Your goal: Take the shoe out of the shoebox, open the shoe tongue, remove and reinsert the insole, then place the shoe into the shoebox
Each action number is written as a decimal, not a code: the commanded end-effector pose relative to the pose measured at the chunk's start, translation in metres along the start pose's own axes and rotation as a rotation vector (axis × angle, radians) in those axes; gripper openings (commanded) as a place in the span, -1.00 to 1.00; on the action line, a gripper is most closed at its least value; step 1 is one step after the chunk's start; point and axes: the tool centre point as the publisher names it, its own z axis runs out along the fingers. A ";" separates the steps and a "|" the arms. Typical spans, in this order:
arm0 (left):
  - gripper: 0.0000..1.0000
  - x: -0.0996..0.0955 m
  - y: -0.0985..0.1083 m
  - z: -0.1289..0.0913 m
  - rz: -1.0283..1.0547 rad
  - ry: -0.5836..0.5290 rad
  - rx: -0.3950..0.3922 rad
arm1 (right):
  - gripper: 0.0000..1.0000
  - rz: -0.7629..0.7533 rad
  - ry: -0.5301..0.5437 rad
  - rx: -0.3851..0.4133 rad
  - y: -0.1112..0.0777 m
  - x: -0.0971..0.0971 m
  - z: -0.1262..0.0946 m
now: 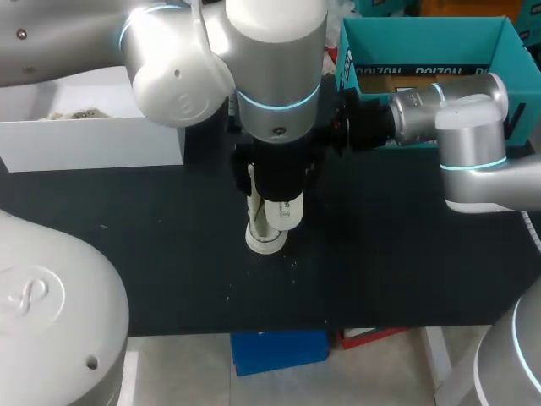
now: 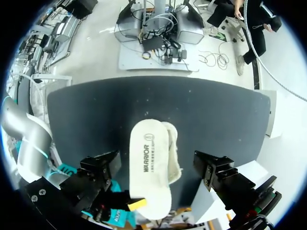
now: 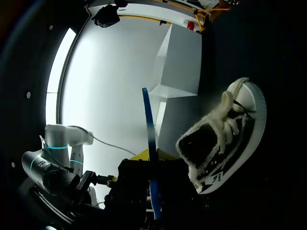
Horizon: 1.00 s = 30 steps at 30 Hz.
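Shoe [image 2: 173, 148], below left tool [image 2: 139, 205], insole [image 2: 148, 163] rising from it to the tool, grip cannot be told

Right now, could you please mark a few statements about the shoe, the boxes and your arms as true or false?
1. The shoe is out of the teal shoebox, on the table. True.
2. The shoebox is at my left. False: it stands far right, behind my right arm.
3. My left arm is over the table's middle, above the shoe. True.
4. The shoe has no laces. False: laces cross its front.
5. A white box stands at the table's left. True.
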 end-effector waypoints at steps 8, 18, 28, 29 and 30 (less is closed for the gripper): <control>1.00 -0.017 0.046 0.014 -0.027 0.027 -0.006 | -1.00 0.001 -0.002 0.002 0.001 0.000 0.001; 1.00 -0.021 0.096 0.013 -0.044 0.021 -0.017 | -1.00 0.001 -0.002 0.002 0.001 0.000 0.001; 1.00 -0.019 0.148 0.012 -0.063 0.014 -0.031 | -1.00 0.001 -0.002 0.002 0.001 0.000 0.001; 1.00 -0.019 0.154 0.013 -0.064 0.015 -0.033 | -1.00 0.001 -0.002 0.002 0.001 0.000 0.001; 1.00 -0.018 0.159 0.014 -0.066 0.015 -0.035 | -1.00 0.001 -0.002 0.002 0.001 0.000 0.001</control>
